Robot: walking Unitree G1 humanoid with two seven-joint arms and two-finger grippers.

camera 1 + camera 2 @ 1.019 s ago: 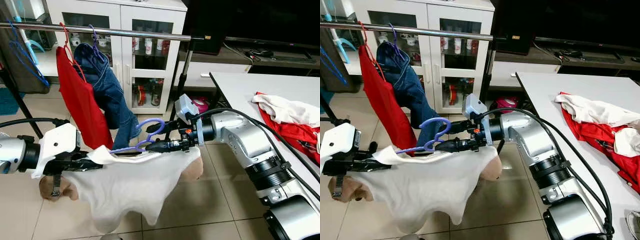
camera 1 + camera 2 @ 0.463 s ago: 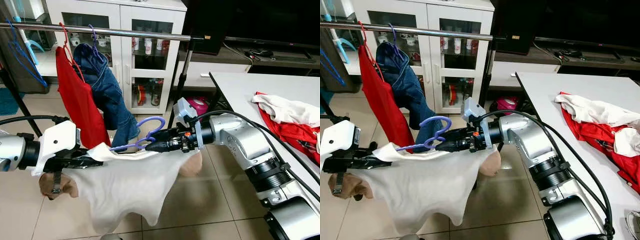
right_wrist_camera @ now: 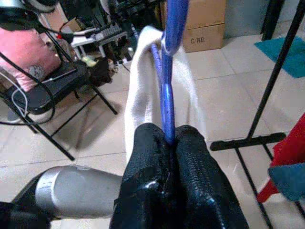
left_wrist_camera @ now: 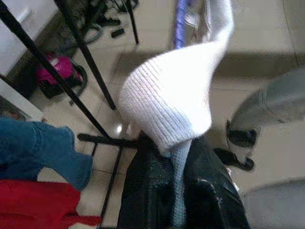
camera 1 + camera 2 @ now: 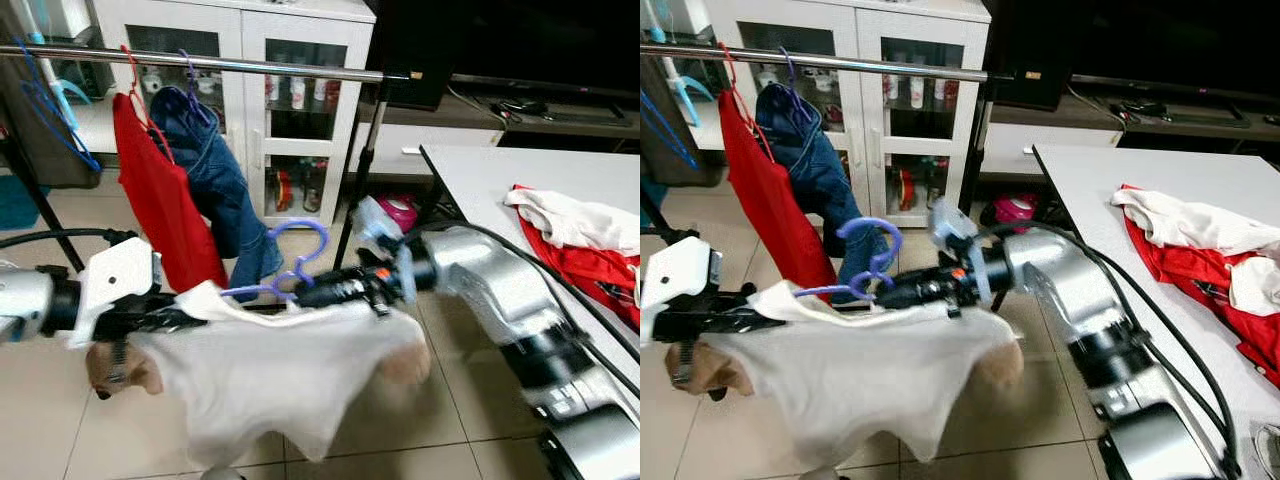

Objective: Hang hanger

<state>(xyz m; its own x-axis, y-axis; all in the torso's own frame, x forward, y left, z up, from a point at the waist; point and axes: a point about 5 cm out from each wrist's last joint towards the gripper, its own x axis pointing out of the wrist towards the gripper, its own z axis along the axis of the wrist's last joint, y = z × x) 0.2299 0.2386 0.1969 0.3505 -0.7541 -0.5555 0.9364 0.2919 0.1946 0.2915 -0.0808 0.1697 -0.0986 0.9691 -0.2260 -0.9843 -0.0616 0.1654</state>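
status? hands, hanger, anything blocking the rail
Right hand shut on purple hanger. Left hand shut on white shirt draped on it. Hanger below rail, not hooked. Red garment and jeans already hung; rail free beside them.

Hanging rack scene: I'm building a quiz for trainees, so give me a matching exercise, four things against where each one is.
1. purple hanger
2. white garment
3. red garment
4. jeans

A. hangs on the rail, nearest the blue hangers
B. pinched by the right gripper
C. hangs on the rail, on a purple hook
D. edge pinched by the left gripper

Pairs: 1-B, 2-D, 3-A, 4-C
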